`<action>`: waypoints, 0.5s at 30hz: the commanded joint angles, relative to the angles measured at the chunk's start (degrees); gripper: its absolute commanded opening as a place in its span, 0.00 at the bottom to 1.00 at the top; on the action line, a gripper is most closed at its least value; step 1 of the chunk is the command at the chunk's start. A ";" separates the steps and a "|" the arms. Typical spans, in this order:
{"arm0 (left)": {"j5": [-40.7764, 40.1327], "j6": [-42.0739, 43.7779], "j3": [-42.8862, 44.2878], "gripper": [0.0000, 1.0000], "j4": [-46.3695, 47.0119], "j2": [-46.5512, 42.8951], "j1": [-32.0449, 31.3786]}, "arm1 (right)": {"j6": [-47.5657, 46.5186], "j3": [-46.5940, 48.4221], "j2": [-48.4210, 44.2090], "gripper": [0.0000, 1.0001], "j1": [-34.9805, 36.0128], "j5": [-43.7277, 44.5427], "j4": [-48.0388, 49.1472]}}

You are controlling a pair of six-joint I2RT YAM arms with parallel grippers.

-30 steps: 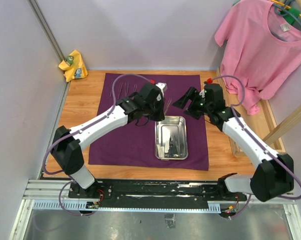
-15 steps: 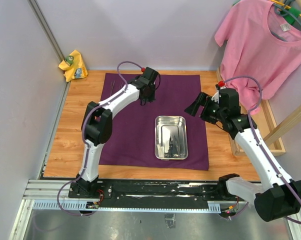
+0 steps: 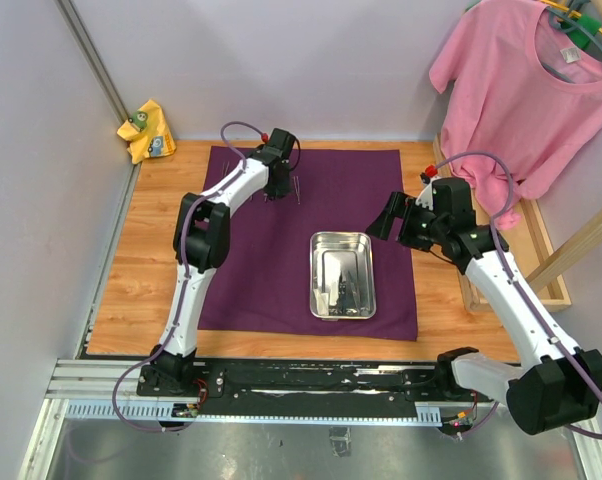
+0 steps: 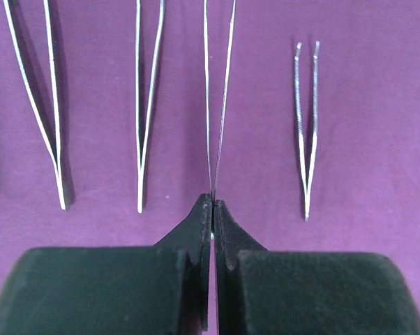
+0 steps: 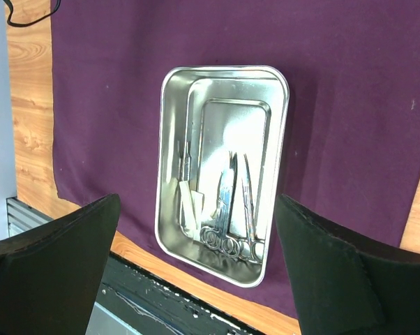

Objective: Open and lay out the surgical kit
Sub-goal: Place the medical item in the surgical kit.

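Gleaming steel tray [image 3: 343, 250] on flat purple wrap [image 3: 261, 260]

My left gripper [image 3: 278, 185] has swung away from the spot just above the tray's [image 3: 342, 236] top rim, in mid-frame, up to the upper left, near the top edge of the cloth [image 3: 361, 180], taking the thin forceps [image 4: 218, 105] pinched in it. That arm's elbow is now only moderately bent. My right gripper [image 3: 389, 215] has drawn back slightly rightward, toward the cloth's right edge.
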 commanded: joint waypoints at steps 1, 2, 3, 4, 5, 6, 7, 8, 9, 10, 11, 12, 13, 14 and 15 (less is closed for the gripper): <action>-0.91 1.30 2.51 0.00 -0.60 1.72 0.87 | -1.22 0.16 0.65 0.94 -0.71 -1.44 -0.43; -0.72 1.43 2.88 0.00 -0.60 1.96 0.85 | -1.22 0.15 0.74 0.94 -0.74 -1.45 -0.39; -0.37 1.56 3.18 0.00 -0.61 2.22 0.82 | -1.16 0.11 0.80 0.94 -0.72 -1.52 -0.26; -0.24 1.69 3.43 0.00 -0.60 2.48 0.86 | -1.16 0.06 0.88 0.94 -0.66 -1.58 -0.13; -0.21 1.77 3.47 0.00 -0.62 2.59 0.81 | -1.16 0.14 0.92 0.94 -0.73 -1.55 -0.08; -0.33 1.91 3.53 0.00 -0.67 2.70 0.85 | -1.13 0.15 0.99 0.94 -0.67 -1.61 -0.08; -0.38 2.00 3.48 0.01 -0.68 2.83 0.87 | -1.11 0.08 0.95 0.94 -0.73 -1.63 -0.07; -0.32 2.11 3.48 0.01 -0.69 2.88 0.87 | -1.01 -0.01 0.94 0.94 -0.74 -1.63 -0.07; -0.15 2.21 3.44 0.01 -0.73 2.96 0.85 | -1.01 -0.02 0.94 0.94 -0.72 -1.63 -0.07; 0.00 2.19 3.39 0.01 -0.66 3.05 0.87 | -0.90 -0.06 1.05 0.94 -0.68 -1.82 -0.01; 0.24 2.19 3.40 0.01 -0.60 3.14 0.82 | -0.91 -0.09 1.01 0.94 -0.74 -1.84 0.02; 0.43 2.23 3.39 0.01 -0.60 3.23 0.87 | -0.91 -0.17 1.01 0.94 -0.67 -1.85 0.09; 0.55 2.20 3.44 0.01 -0.60 3.30 0.83 | -0.83 -0.19 1.03 0.94 -0.72 -1.96 0.11; 0.66 2.20 3.40 0.01 -0.60 3.39 0.86 | -0.81 -0.19 0.97 0.94 -0.72 -2.06 0.18; 0.67 2.25 3.45 0.02 -0.60 3.46 0.87 | -0.79 -0.22 0.99 0.94 -0.70 -2.07 0.19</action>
